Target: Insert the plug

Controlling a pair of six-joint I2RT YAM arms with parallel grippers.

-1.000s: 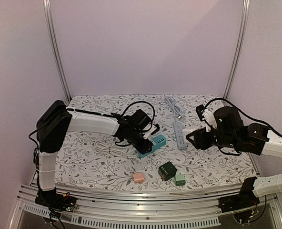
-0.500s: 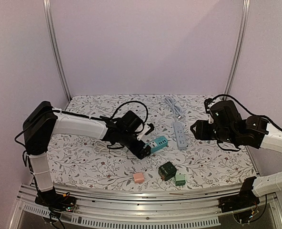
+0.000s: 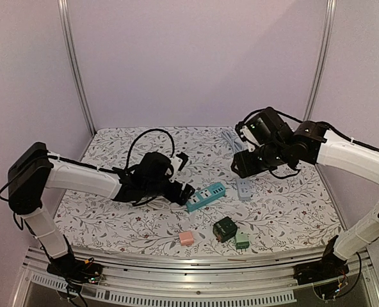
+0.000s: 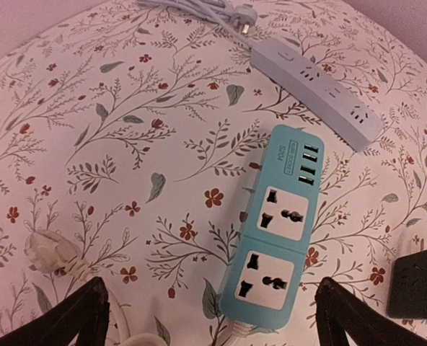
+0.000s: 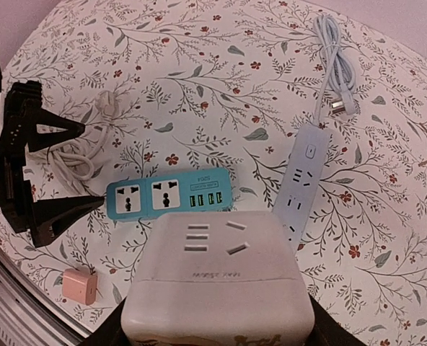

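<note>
A teal power strip lies on the flowered cloth with two universal sockets and a row of USB ports facing up. My left gripper is open just above its cable end, its fingers apart from the strip on either side. My right gripper hovers over the middle of the cloth, shut on a white cube plug whose slotted face fills the lower right wrist view. The cube is hard to make out from above.
A white power strip with its grey cable lies right of the teal one. A coiled white cable with a round plug lies left. Pink, dark green and light green adapters sit near the front edge.
My left gripper opened, let go of the teal strip and drew back to the left. My right arm swung up and left over the white strip, still holding the cube.
</note>
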